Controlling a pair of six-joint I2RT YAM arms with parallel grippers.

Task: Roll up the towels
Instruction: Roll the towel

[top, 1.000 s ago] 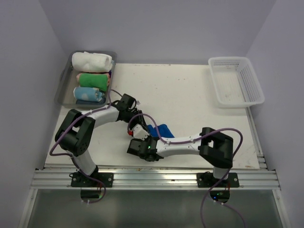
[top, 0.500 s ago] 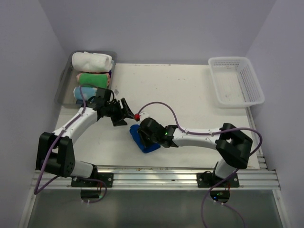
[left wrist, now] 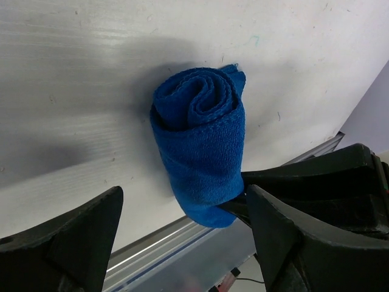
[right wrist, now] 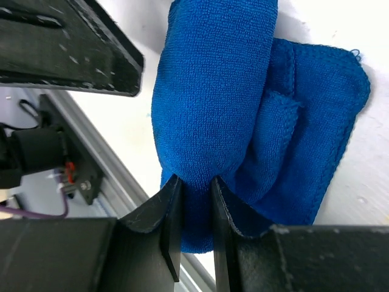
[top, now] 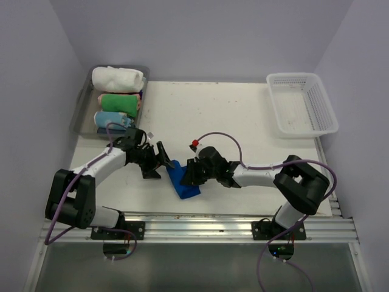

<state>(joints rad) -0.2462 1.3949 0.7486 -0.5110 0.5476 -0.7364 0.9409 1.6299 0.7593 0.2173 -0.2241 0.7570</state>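
Top external, rolled blue towel (top: 184,185), axis far-left to near-right

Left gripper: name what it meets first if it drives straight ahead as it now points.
Probably the rolled blue towel, lying right ahead of the open left gripper; the right gripper pinches its far end.

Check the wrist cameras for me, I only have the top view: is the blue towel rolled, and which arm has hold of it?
Observer: In the left wrist view, the blue towel shows a tight spiral at its end, so it is rolled.
Operator: And the grip?
Observer: In the right wrist view, the right fingers pinch one end of the roll, with cloth squeezed between them.
Operator: Left arm?
Observer: The left fingers stand wide open with the roll between them, not clamped.
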